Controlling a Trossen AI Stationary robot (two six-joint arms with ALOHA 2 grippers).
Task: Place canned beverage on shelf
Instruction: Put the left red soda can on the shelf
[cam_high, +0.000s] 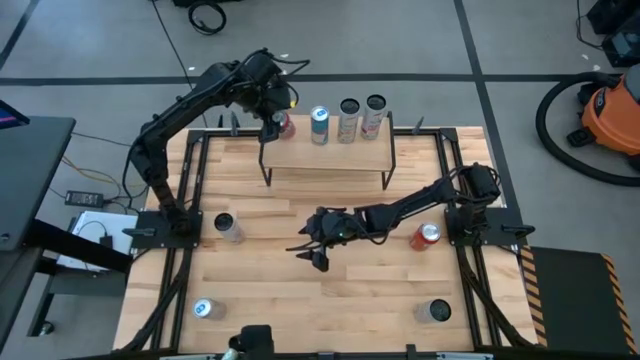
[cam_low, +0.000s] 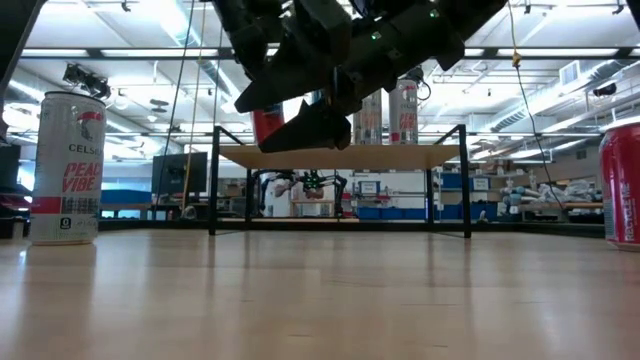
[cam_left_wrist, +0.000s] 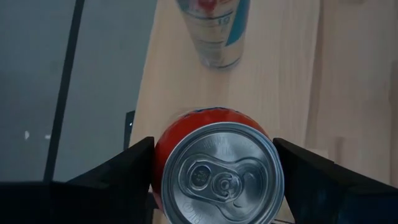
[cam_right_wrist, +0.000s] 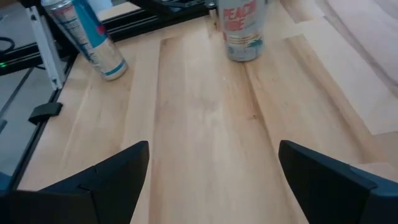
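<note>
Right gripper (cam_high: 318, 250), frame centre: fingers wide apart, holding nothing. Left gripper (cam_high: 276, 124), upper left: fingers wide around 1 upright red can (cam_left_wrist: 214, 168), straight below it, over the shelf (cam_high: 330, 155) board's left end. Farther along: 3 cans (cam_high: 347, 121).

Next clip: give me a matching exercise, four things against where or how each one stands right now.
Things:
1. left gripper
2. right gripper
3. blue-and-white can
4. loose red can

Places or states:
A. standing on the table, on its right side
B. open and empty over mid-table
C. closed on a red can at the left end of the shelf
D. standing on the shelf, free of any gripper

Pairs: 1-C, 2-B, 3-D, 4-A
</note>
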